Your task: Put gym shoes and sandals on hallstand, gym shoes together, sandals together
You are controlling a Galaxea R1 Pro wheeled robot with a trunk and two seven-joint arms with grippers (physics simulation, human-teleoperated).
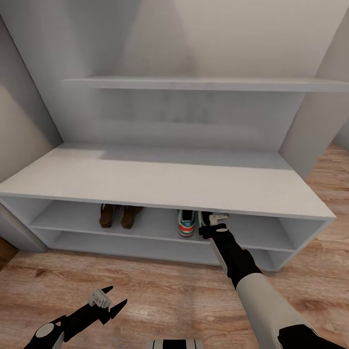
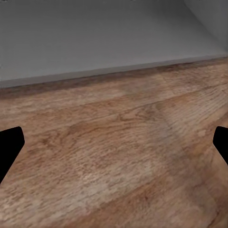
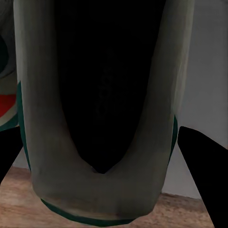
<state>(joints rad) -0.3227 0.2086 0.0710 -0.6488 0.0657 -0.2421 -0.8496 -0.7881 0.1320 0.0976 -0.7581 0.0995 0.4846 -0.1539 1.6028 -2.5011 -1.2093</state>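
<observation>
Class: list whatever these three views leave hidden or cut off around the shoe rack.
- Sandals, head view: fronts hidden under the rack's bench top.
- Placed gym shoe, head view: only the heel shows.
- Second gym shoe, right wrist view: too close, toe unseen.
- Right pincer, head view: whether it still grips is unclear.
</observation>
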